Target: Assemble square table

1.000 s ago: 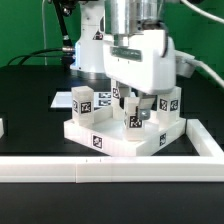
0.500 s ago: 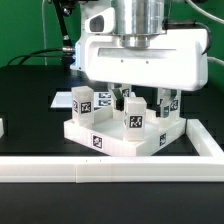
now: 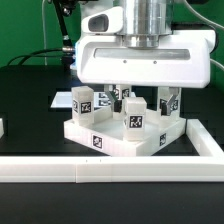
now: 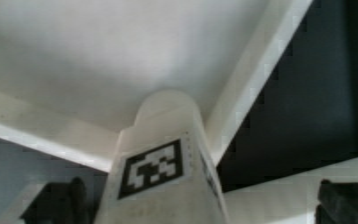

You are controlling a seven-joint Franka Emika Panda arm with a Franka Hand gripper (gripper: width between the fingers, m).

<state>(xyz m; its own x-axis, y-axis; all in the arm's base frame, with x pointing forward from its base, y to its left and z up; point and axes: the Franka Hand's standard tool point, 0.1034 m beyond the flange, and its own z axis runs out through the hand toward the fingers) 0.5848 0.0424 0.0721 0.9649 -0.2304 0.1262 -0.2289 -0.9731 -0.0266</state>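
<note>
The black table [image 3: 30, 110] carries the white square tabletop [image 3: 115, 140] near its middle, the long white L-shaped border wall [image 3: 110, 169] along the front and the exterior view's right, and a flat white board [image 3: 62, 101] just behind the tabletop.
</note>
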